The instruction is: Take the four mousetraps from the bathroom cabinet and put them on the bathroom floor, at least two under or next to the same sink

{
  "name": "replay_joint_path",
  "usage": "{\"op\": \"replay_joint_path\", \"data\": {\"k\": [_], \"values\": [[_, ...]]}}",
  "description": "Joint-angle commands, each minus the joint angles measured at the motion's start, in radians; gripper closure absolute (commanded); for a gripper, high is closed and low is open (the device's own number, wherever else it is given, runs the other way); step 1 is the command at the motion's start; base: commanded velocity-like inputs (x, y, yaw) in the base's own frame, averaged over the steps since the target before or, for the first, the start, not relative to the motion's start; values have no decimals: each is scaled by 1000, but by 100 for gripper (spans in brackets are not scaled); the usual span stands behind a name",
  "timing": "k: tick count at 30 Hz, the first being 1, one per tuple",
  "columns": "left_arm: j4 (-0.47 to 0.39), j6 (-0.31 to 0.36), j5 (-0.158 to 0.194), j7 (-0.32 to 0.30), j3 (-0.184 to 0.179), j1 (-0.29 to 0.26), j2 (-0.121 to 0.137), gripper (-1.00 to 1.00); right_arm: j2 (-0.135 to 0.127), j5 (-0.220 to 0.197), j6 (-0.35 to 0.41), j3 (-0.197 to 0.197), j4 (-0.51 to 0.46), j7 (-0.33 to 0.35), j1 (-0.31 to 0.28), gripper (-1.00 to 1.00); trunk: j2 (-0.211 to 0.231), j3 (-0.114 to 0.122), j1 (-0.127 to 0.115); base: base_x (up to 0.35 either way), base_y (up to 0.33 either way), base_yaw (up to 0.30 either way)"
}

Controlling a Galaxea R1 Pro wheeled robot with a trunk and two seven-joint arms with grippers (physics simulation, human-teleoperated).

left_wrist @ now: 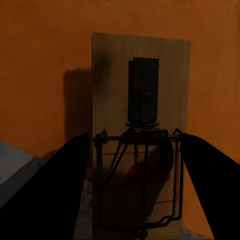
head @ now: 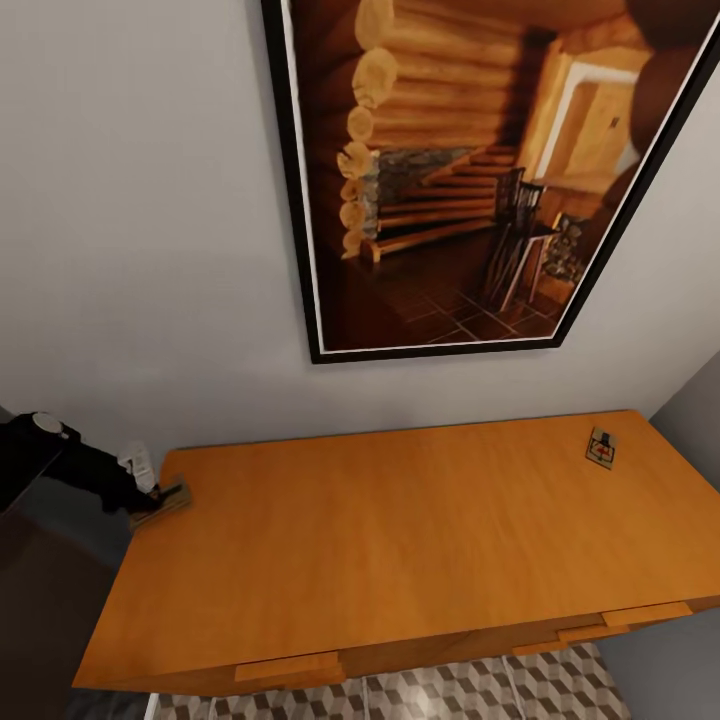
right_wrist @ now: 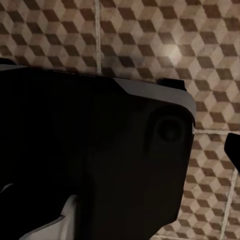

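The left gripper (head: 150, 497) is at the left end of the cabinet (head: 400, 540) top, and one mousetrap (head: 162, 503) lies there at the edge, between its two fingers (left_wrist: 55, 195). In the left wrist view each finger stands beside one long side of the trap; if they already press it, I cannot tell. A second mousetrap (head: 602, 447) lies flat near the far right corner, well apart. The right wrist view shows the robot's dark body over the floor (right_wrist: 150, 40); the right fingers' state cannot be told.
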Motion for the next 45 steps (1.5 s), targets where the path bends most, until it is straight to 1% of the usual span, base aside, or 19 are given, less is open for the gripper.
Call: {"op": "replay_joint_path", "data": {"k": [1, 2, 4, 5, 6, 8, 10, 14, 23, 45], "values": [[-21, 11, -2, -4, 14, -1, 8, 100, 0, -11, -4, 6, 2, 4, -1, -100, -2, -2, 1, 0, 0, 0], [-29, 11, -2, -5, 26, -1, 11, 100, 0, -11, -4, 6, 2, 4, -1, -100, -2, -2, 1, 0, 0, 0], [-56, 13, -1, -15, 82, -1, 18, 100, 1, -10, -4, 6, 2, 4, -1, -100, -2, -2, 1, 0, 0, 0], [-61, 13, -1, -20, 94, -1, 18, 100, 2, -10, -4, 6, 2, 4, -1, -100, -2, -2, 1, 0, 0, 0], [-70, 13, -1, -32, 115, -1, 20, 100, 3, -10, -4, 6, 2, 4, -1, -100, -2, -2, 1, 0, 0, 0], [-79, 13, -1, -55, 134, -1, 22, 100, 5, -10, -5, 6, 2, 4, -1, -100, -2, -2, 1, 0, 0, 0], [-85, 14, -1, -71, 145, -1, 23, 100, 8, -10, -5, 6, 2, 4, -1, -100, -2, -2, 1, 0, 0, 0], [-90, 14, -1, -85, 151, -1, 23, 100, 10, -10, -5, 6, 2, 4, -1, -100, -2, -2, 1, 0, 0, 0], [-90, 14, -3, -89, 150, -1, 20, 100, 11, -10, -5, 6, 2, 4, -1, -100, -2, -2, 1, -30, -10, 0], [-83, 14, -3, -88, 148, -1, 17, 100, 9, -10, -6, 6, 2, 4, -1, -100, -2, -2, 1, -269, -163, 0]]}}
